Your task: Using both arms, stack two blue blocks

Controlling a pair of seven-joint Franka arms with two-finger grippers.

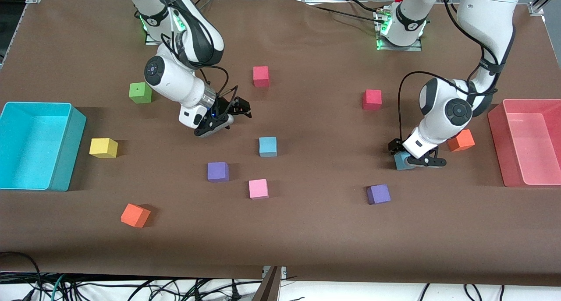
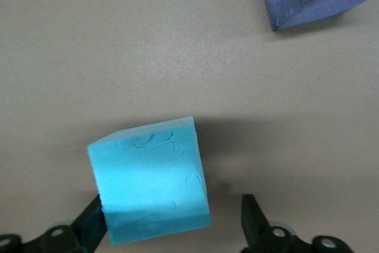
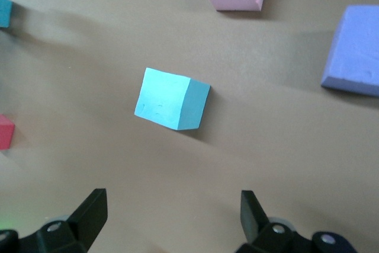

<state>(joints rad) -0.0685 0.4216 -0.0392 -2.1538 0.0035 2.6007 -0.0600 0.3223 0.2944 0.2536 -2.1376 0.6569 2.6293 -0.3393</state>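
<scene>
One blue block (image 1: 268, 146) sits near the middle of the table, and it shows as the blue block (image 3: 172, 99) in the right wrist view. My right gripper (image 1: 228, 117) (image 3: 172, 197) hangs open over bare table a little toward the robots from it, with nothing between its fingers. The second blue block (image 1: 400, 162) (image 2: 151, 179) lies toward the left arm's end. My left gripper (image 1: 412, 155) (image 2: 172, 202) is down around it, jaws open. One finger (image 2: 92, 217) touches the block's side, while the other finger (image 2: 251, 214) stands apart from it.
Purple cubes (image 1: 218, 171) (image 1: 378, 194), a pink cube (image 1: 258, 189), orange cubes (image 1: 460, 140) (image 1: 135, 215), red cubes (image 1: 260, 76) (image 1: 371, 99), a yellow cube (image 1: 103, 147) and a green cube (image 1: 140, 93) are scattered about. A cyan bin (image 1: 65, 147) and a red bin (image 1: 499, 134) stand at the table's ends.
</scene>
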